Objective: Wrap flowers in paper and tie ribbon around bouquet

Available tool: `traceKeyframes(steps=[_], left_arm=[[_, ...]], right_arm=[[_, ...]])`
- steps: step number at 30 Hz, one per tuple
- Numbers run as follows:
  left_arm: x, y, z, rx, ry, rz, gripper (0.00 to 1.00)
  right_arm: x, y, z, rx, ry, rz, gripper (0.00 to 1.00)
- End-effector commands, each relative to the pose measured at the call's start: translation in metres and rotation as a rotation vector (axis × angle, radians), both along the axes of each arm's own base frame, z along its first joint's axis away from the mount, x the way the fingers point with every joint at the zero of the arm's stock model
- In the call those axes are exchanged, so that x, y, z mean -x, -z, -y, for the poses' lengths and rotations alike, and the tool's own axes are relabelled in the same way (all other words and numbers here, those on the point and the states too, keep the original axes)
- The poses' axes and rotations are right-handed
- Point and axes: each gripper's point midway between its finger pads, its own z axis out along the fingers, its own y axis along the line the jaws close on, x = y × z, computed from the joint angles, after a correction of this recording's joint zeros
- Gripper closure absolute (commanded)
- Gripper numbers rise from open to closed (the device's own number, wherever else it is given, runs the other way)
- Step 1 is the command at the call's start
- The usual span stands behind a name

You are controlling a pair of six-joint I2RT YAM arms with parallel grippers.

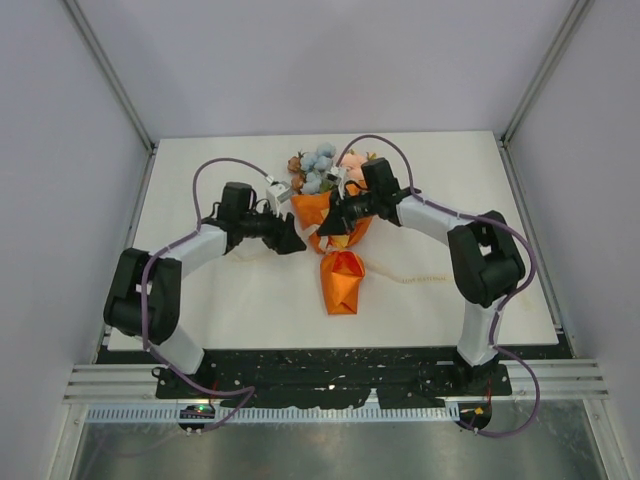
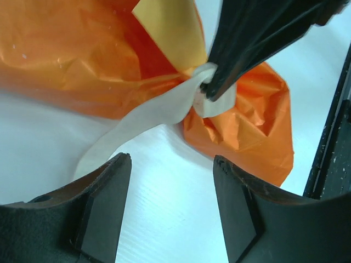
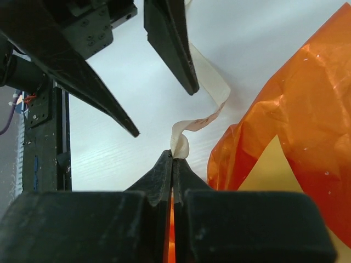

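I see right tool (image 3: pixel 173 158) shut, pinching ribbon (image 3: pixel 204 117); left tool (image 2: pixel 171 164) wide, empty (ribbon's tail hidden behind its finger).

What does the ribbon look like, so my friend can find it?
On the white table lies a bundle of orange paper with flowers at its far end. At the paper's squeezed middle, the right gripper, jaws shut, pinches a limp strip. That is the ribbon: the only cream-white, narrow band there.
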Motion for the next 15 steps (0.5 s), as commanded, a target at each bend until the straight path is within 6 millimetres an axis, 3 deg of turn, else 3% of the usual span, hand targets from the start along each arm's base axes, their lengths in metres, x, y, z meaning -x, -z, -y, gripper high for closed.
traceKeyframes(steps=[1,4,11,15], left_arm=[[-0.02,0.013,-0.001,0.012,-0.127,-0.033,0.34],[-0.03,0.016,-0.001,0.008,-0.161,0.0,0.32],[-0.025,0.01,0.028,-0.034,0.032,0.215,0.32],[-0.026,0.016,0.035,-0.035,0.062,0.179,0.35]], right_arm=[[0.0,-0.039,-0.001,-0.073,-0.008,0.107,0.96],[0.006,-0.043,0.002,-0.089,-0.021,0.112,0.96],[0.016,-0.045,0.004,-0.106,-0.062,0.132,0.96],[0.018,-0.047,0.004,-0.11,-0.069,0.142,0.95]])
